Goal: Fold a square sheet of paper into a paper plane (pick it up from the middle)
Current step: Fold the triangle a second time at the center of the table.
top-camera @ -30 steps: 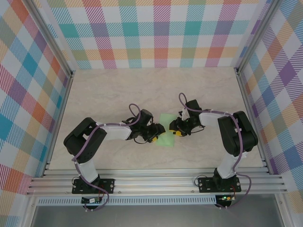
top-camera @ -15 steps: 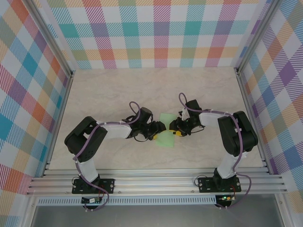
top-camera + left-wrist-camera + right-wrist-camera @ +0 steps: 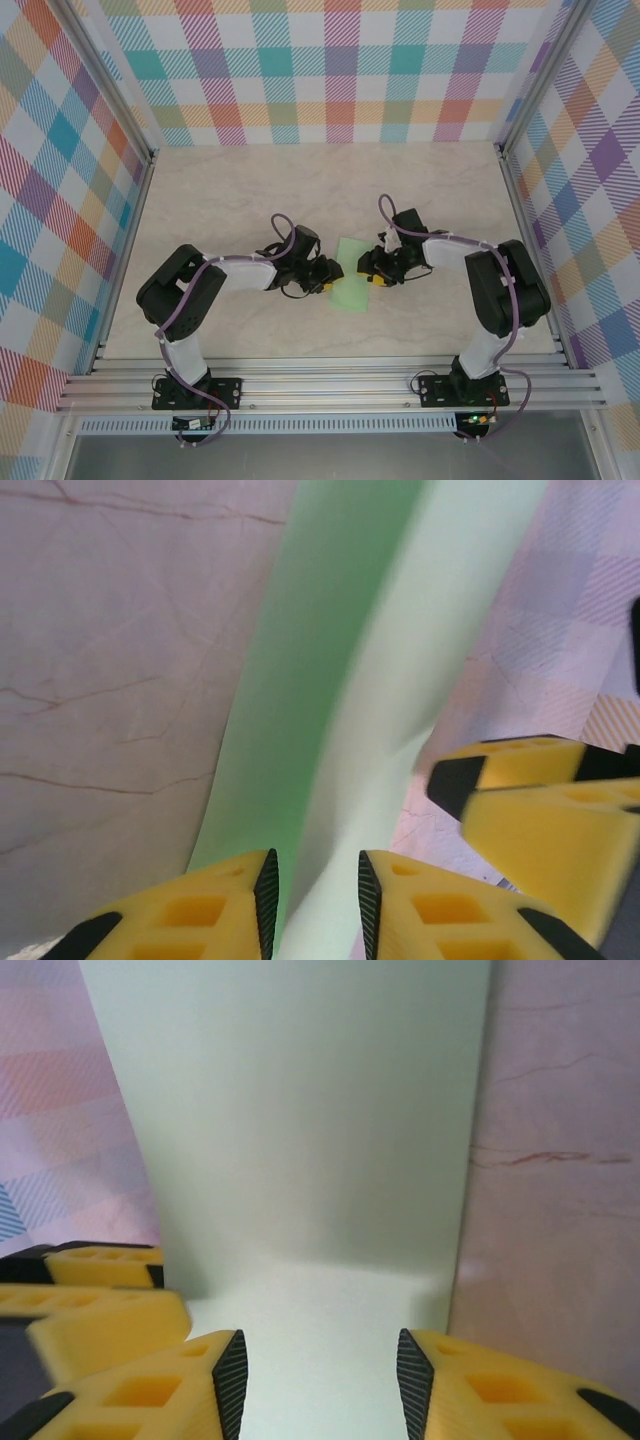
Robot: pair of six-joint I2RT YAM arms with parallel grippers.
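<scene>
Right now the square sheet of paper point(image 3: 353, 284) is sitting approx. mid-worktop point(image 3: 200, 190), a bit closer to the near edge than the far one, and well away from both side edges & all corners. It isn't lying flat: part of it is curving up off the surface, w/ a darker green face and a paler face meeting along a soft bend.

The left gripper point(image 3: 315, 900) is coming at the sheet's left edge. Its jaws are standing only a narrow gap apart, and the raised paper is running straight between the black pads point(image 3: 268, 890). They're not actually pinching it, just bracketing it.

The right gripper point(image 3: 318, 1380) is working the opp. side, at the sheet's right edge. Its jaws are spread wide, w/ the pale paper lying between & under the fingertips and rising like a wall just ahead of them. No grip visible there.

Both grippers are sitting very near each other across the sheet, w/ the yellow fingers of each showing in the other's wrist view.
</scene>
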